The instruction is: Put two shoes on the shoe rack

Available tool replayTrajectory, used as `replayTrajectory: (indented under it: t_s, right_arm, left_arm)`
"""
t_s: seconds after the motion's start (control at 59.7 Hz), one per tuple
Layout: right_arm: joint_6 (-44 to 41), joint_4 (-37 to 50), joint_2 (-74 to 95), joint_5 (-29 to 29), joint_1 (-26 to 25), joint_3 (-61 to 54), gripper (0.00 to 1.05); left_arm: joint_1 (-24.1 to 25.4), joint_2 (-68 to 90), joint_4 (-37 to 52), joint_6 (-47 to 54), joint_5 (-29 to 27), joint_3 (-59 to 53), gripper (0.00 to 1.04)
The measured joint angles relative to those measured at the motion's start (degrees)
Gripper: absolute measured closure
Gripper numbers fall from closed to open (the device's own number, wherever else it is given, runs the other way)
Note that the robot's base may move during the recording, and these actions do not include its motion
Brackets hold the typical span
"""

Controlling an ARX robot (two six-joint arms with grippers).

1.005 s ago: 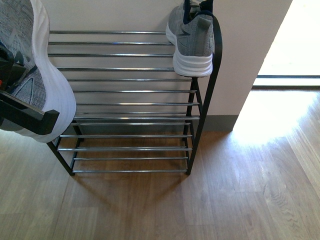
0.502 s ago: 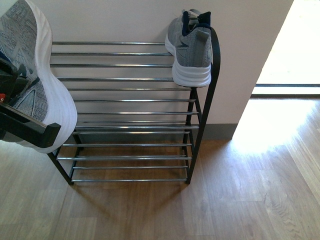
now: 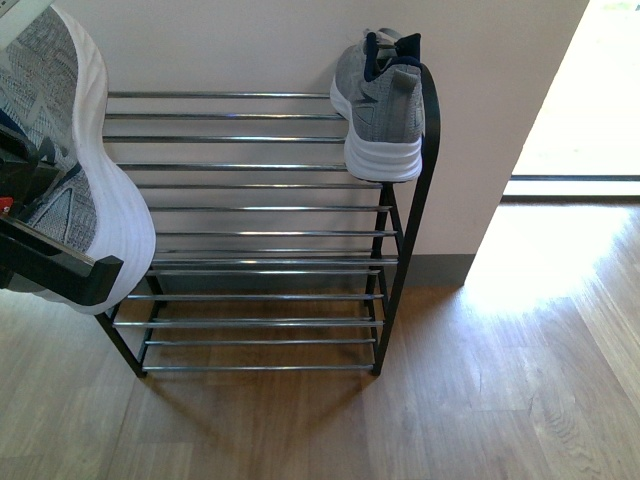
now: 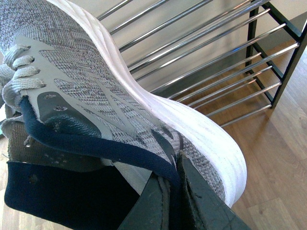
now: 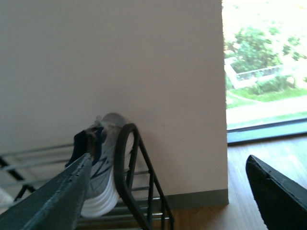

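Front view first: compared with a second ago, the whole shoe rack sits lower in the picture. The parked sneaker on the far right end of the top shelf drops down with it, so we reckon it's our own view shifting and not the rack getting bumped. That shoe doesn't budge against the rods or the black end frame, so shoe one looks done to us. The second sneaker hangs at the left edge, white sole turned right toward the rack, toe up and heel low. It keeps nearly the same spot in frame and, as far as we can tell, is still off the shelves. So that one isn't delivered yet; it still has to swing right over the free rods on the left of the top shelf. In the left wrist view, the left claw is pinching the heel end of that sneaker, navy collar edge caught between the fingers, with the rods beyond the sole and clearly apart from it. In the right wrist view, the right claw is spread wide with nothing in it, looking at the parked sneaker tucked against the rack's curved end by the wall.
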Motion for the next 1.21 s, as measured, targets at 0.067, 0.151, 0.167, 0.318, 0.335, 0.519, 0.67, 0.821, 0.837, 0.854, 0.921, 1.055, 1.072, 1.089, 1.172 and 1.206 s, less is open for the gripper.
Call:
replayTrajectory:
  t_s: [0.067,0.151,0.167,0.318,0.335,0.519,0.67,0.821,0.837,0.854,0.921,1.055,1.072,1.089,1.172,1.206]
  right_arm:
    - [-5.5,0.5,-1.7,-1.8,0.3,-2.2,0.27]
    - [-9.0,1.4,-4.1,-1.6,1.1,-5.8,0.41]
    - [-9.2,1.6,-4.4,-1.4,1.2,-6.3,0.42]
    - [-11.0,2.6,-8.3,0.1,2.5,-11.7,0.65]
    - [-11.1,2.7,-9.0,0.3,2.8,-12.5,0.69]
    - [-12.2,2.8,-15.5,2.2,4.7,-18.8,1.03]
    - [-12.1,1.0,-20.6,5.8,8.8,-22.2,1.03]
    - [-12.1,-1.2,-25.0,6.3,8.9,-24.4,1.03]
    - [-12.1,-1.6,-25.6,6.2,8.9,-24.7,1.03]
    - [-12.1,-2.0,-26.2,6.2,8.9,-25.0,1.03]
    - [-12.1,-3.1,-28.1,6.3,8.9,-25.7,1.03]
    - [-12.1,-5.6,-31.8,6.2,8.9,-26.7,1.03]
    - [-12.1,-6.1,-32.4,6.2,8.9,-26.9,1.03]
    - [-12.1,-6.3,-32.7,6.2,8.9,-27.0,1.03]
    - [-12.1,-8.1,-35.2,6.3,8.9,-27.7,1.03]
    - [-12.1,-8.3,-35.7,6.3,8.9,-28.1,1.03]
  left_arm:
    - [0.0,0.0,0.0,0.0,0.0,0.0,1.03]
    - [0.0,0.0,0.0,0.0,-0.1,0.0,1.03]
    - [0.0,0.0,0.0,0.0,-0.1,0.0,1.03]
    - [0.0,0.0,0.0,0.0,0.0,0.0,1.03]
    - [0.0,0.0,0.0,0.0,0.0,0.0,1.03]
    - [0.0,0.0,0.0,0.0,0.0,0.0,1.03]
    - [0.0,0.0,0.0,0.0,0.0,0.0,1.03]
    - [0.0,0.0,0.0,0.0,-0.1,0.0,1.03]
    - [0.0,0.0,0.0,0.0,-0.1,0.0,1.03]
    - [0.0,0.0,0.0,0.0,-0.1,0.0,1.03]
    - [0.0,0.0,0.0,0.0,0.0,0.0,1.03]
    - [0.0,0.0,0.0,0.0,0.0,0.0,1.03]
    - [0.0,0.0,0.0,0.0,0.0,0.0,1.03]
    - [0.0,0.0,0.0,0.0,0.0,0.0,1.03]
    - [0.0,0.0,0.0,0.0,-0.1,0.0,1.03]
    - [0.0,0.0,0.0,0.0,0.0,0.0,1.03]
